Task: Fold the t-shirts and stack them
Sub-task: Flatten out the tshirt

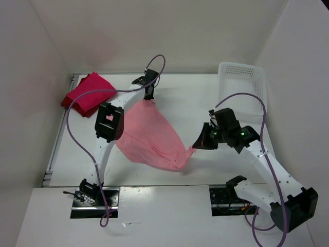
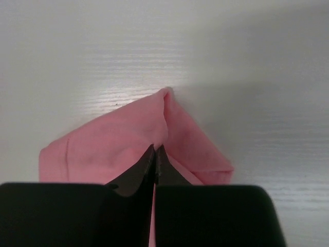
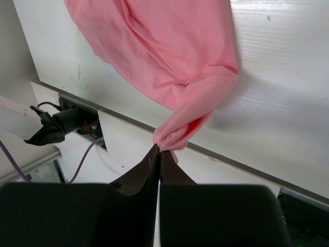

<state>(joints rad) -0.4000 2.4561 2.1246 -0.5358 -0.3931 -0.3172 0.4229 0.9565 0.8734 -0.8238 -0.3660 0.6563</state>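
Nearest, just past the near edge of the table (image 1: 205, 98) — right jaws pressed together on a corner of the light salmon shirt (image 1: 151, 139), the cloth there wrung into a tight twist and raised off the surface. Beyond that, the body of the shirt sagging in loose, uneven folds across the middle of the table, stretched slantwise between the two grips. A few creases, but no neat fold anywhere on it. Farther on, left jaws clamped together on the opposite corner, that end lying flat on the table in the left wrist view. At the far left corner, well apart from all this, the bright crimson shirt (image 1: 92, 87) folded into a neat packet. Under it, what looks like the dark red shirt (image 1: 77, 108), only a darker rim showing along the lower edge. At the far right, a white basket (image 1: 241, 69).

Judged from that: two of three folded and stacked, the last merely gripped by two corners. Left to do — spreading it flat, folding it down to the packet's size, setting it on the pile.
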